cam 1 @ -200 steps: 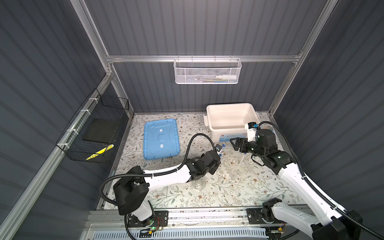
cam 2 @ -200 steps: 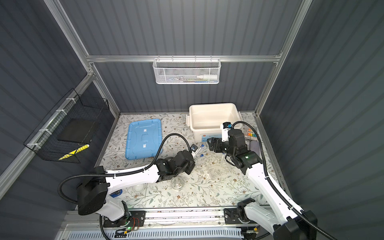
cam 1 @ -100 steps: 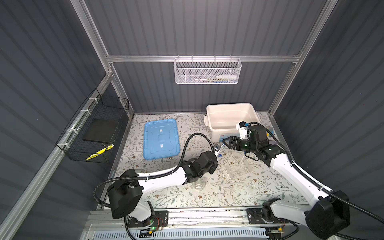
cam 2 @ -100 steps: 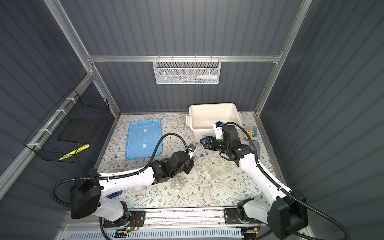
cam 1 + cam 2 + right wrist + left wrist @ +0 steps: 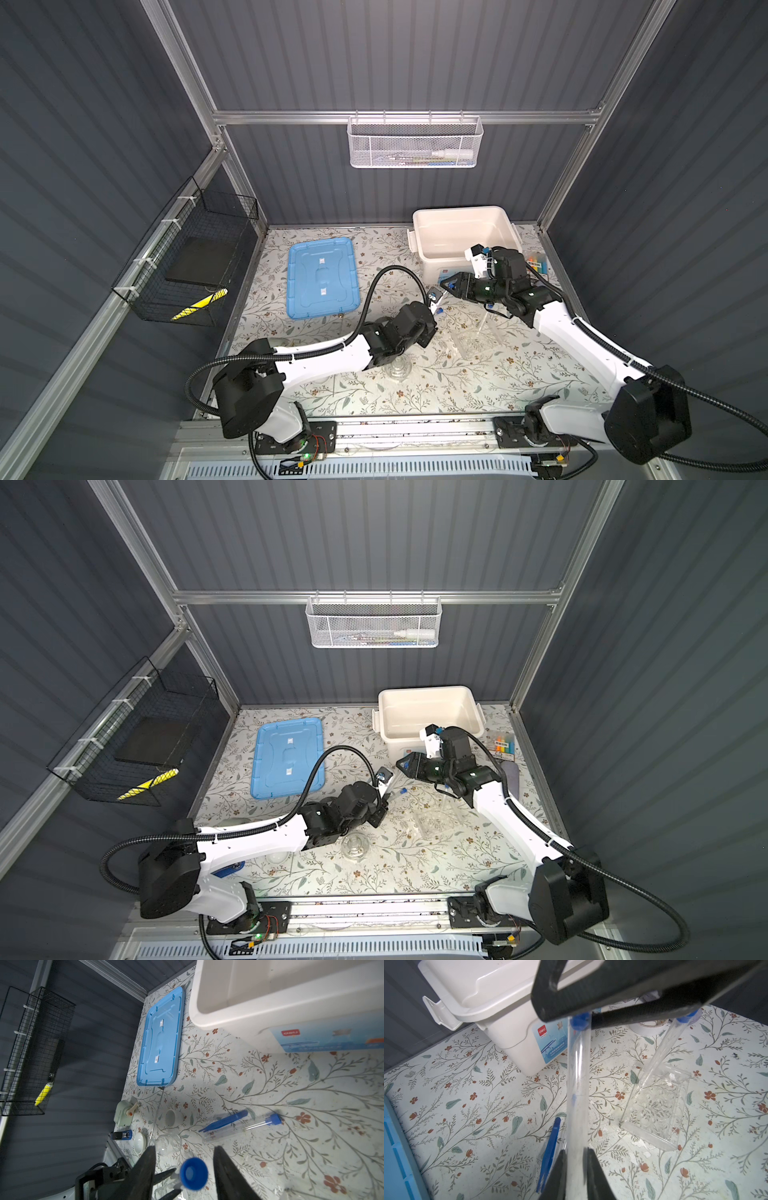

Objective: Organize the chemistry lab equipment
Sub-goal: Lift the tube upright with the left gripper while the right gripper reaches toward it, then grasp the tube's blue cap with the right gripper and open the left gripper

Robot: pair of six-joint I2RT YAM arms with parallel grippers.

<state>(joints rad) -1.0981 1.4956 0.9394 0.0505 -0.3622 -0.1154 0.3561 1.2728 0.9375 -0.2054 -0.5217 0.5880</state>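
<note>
Since the right claw (image 5: 185,1147) stands with its jaws apart on either side of the blue cap (image 5: 194,1174), a gap showing on each side, while the left claw (image 5: 576,1160) is clamped narrow on the lower end of the same test tube (image 5: 577,1084), the risk I see lies in the handover. If the left claw lets go before the right has a firm pinch, the tube drops to the worktop (image 5: 467,1105). If the right claw pinches off-centre on the round cap, the tube could squirt out or twist against the other grip, and such a thin wall might crack.

The tube is slim and clear, empty as far as I can tell. It runs from the left claw's jaws up to the cap between the right claw's. Beyond it a second capped tube (image 5: 662,1051) stands tilted in a clear rack (image 5: 658,1109). A third tube (image 5: 243,1126) lies flat beside blue tweezers (image 5: 224,1121), just past the right claw's tips.
</note>
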